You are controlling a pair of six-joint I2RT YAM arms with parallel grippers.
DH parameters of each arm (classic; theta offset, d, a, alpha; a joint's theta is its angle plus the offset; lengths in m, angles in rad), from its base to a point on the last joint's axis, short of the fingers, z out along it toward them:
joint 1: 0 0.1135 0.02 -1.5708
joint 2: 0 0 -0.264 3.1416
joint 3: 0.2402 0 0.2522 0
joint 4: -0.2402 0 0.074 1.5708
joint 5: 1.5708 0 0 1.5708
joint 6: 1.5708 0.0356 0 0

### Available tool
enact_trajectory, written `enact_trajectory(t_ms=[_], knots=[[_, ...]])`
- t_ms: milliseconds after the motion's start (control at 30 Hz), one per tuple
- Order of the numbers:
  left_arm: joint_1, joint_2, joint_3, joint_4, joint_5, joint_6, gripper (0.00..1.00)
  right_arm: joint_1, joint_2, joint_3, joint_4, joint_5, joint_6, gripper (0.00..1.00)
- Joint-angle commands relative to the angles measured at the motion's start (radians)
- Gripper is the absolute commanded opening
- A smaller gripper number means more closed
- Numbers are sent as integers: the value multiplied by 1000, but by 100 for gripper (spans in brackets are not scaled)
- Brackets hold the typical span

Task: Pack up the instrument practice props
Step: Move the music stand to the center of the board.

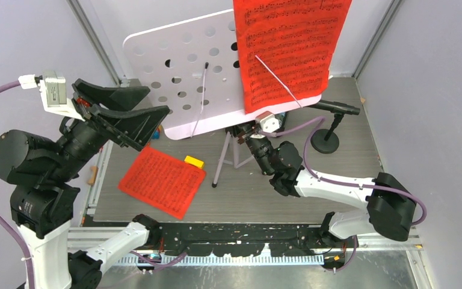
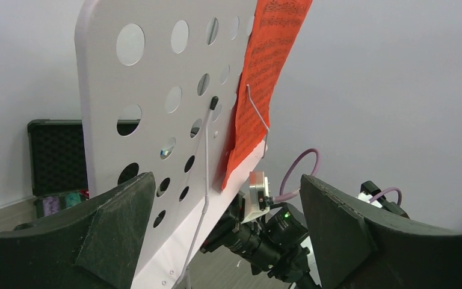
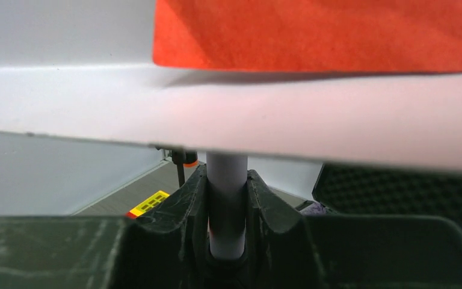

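Right gripper (image 3: 227,180) clenched on the music rack's (image 1: 180,66) pale post (image 3: 227,241), left gripper (image 2: 227,177) gaping, red page's (image 1: 289,48) printed staves too small to read

A small yellow toy block (image 1: 194,161) is lying on the grey wood-grain tabletop (image 1: 361,153), while a black foam-lined case (image 2: 57,153) is standing open against the white wall (image 2: 12,90).

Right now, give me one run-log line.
left claw: open, empty, facing music rack | right claw: shut on stand pole | red page on rack | second red page flat on table
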Motion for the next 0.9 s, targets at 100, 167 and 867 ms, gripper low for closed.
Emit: enact_trajectory(t_ms=[100, 167, 867], knots=[[-3, -13, -13, 11, -10, 15, 93, 6, -108, 102, -66, 83, -61, 0], [-3, -14, -19, 17, -11, 12, 93, 6, -126, 119, -120, 90, -72, 0], [-3, -156, -44, -169, -312, 144, 100, 6, -160, 155, -272, 156, -31, 0]])
